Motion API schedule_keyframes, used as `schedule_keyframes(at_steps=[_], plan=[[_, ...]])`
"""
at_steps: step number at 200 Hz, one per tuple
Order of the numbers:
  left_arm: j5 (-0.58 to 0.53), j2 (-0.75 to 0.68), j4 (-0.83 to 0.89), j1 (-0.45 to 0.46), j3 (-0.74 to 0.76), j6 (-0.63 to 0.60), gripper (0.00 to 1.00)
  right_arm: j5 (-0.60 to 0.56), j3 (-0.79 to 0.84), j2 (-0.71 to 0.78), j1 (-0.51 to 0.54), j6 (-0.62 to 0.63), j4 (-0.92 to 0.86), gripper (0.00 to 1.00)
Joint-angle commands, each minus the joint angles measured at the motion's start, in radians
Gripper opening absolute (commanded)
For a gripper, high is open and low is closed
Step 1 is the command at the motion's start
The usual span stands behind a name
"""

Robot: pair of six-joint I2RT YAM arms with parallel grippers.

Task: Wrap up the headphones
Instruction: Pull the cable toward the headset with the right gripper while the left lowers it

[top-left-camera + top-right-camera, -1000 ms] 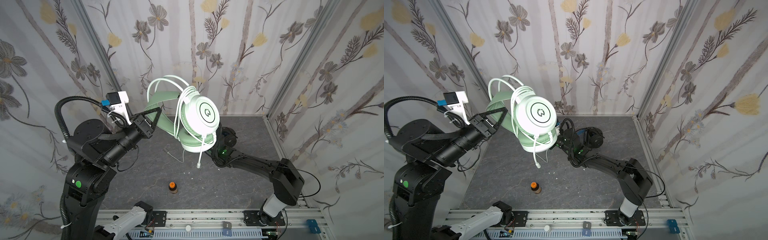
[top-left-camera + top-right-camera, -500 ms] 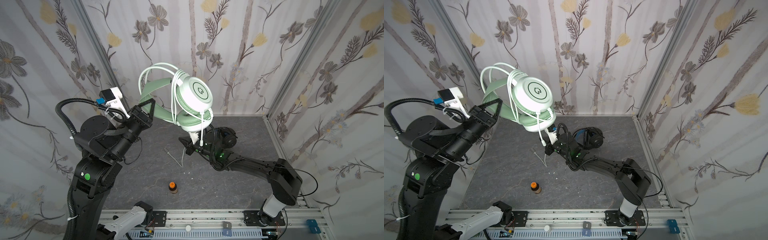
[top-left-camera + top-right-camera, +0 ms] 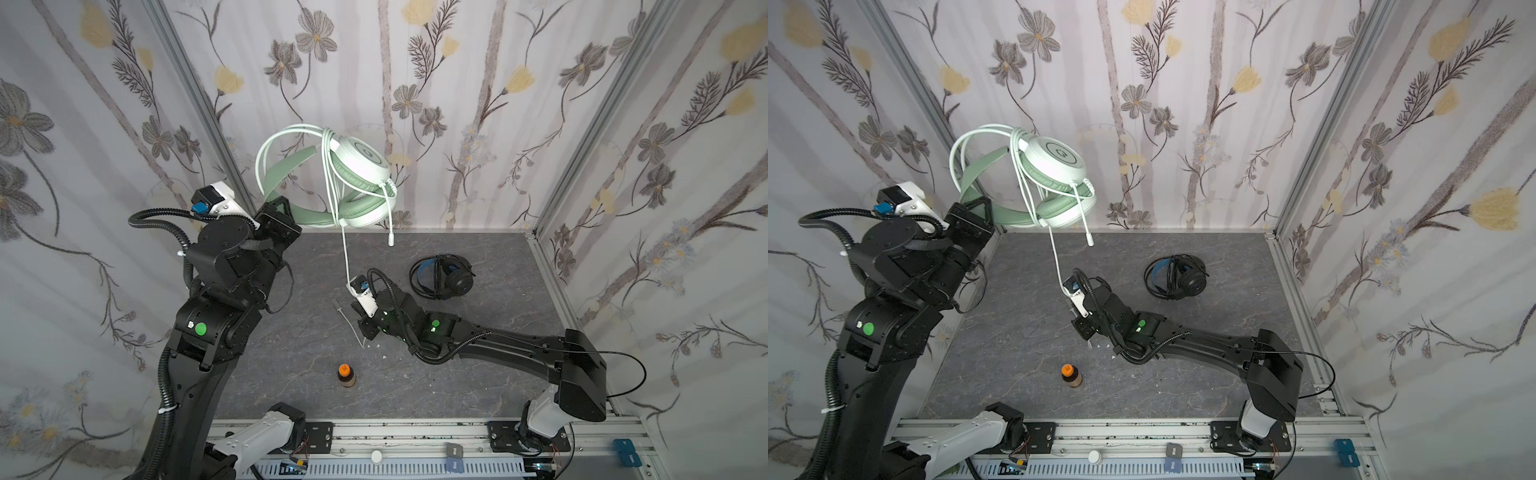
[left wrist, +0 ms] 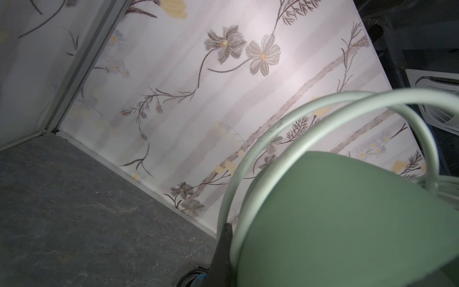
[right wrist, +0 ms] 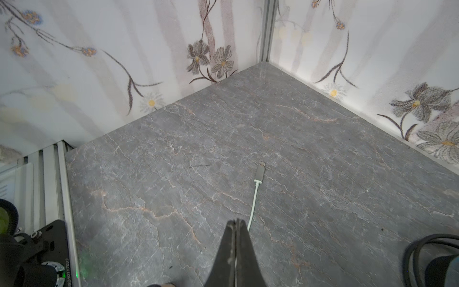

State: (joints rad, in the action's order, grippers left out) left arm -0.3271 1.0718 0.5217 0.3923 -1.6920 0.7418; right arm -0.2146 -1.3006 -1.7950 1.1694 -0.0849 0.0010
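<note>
Headphones (image 3: pixel 361 158) moved toward back wall; right hand (image 5: pixel 237 222) pinches cable (image 5: pixel 253 203)

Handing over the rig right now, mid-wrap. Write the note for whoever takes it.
Left gripper: shut on the headband of the green headset, held high by the back wall.
Right gripper: shut on the white cable low over the table; its plug lies on the table.
Black headset: on the table, back right, cable looped round it.
Done: several cable turns round the green headset.
Left: wrap the loose tail and plug, set it down.
</note>
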Motion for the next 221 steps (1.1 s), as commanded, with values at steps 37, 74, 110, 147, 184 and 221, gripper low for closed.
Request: schedule_keyframes(at_steps=[37,74,110,147,184,221], plan=[[-0.161,0.078,-0.081,-0.036,0.002,-0.215,0.00,-0.119,-0.105,0.064,0.148,0.144,-0.215,0.00],[-0.220,0.097,-0.116,-0.033,0.128,-0.449,0.00,-0.136,-0.238,0.109,0.164,0.198,-0.318,0.00],[-0.209,0.053,-0.130,-0.021,0.289,-0.594,0.00,-0.187,-0.410,0.108,0.149,0.286,-0.479,0.00],[-0.184,-0.005,-0.081,0.032,0.336,-0.652,0.00,-0.203,-0.498,0.100,0.094,0.317,-0.615,0.00],[-0.151,-0.029,0.020,0.080,0.337,-0.662,0.00,-0.305,-0.541,0.091,0.082,0.406,-0.671,0.00],[0.017,-0.085,0.109,0.089,0.376,-0.673,0.00,-0.434,-0.581,0.089,0.059,0.478,-0.700,0.00]])
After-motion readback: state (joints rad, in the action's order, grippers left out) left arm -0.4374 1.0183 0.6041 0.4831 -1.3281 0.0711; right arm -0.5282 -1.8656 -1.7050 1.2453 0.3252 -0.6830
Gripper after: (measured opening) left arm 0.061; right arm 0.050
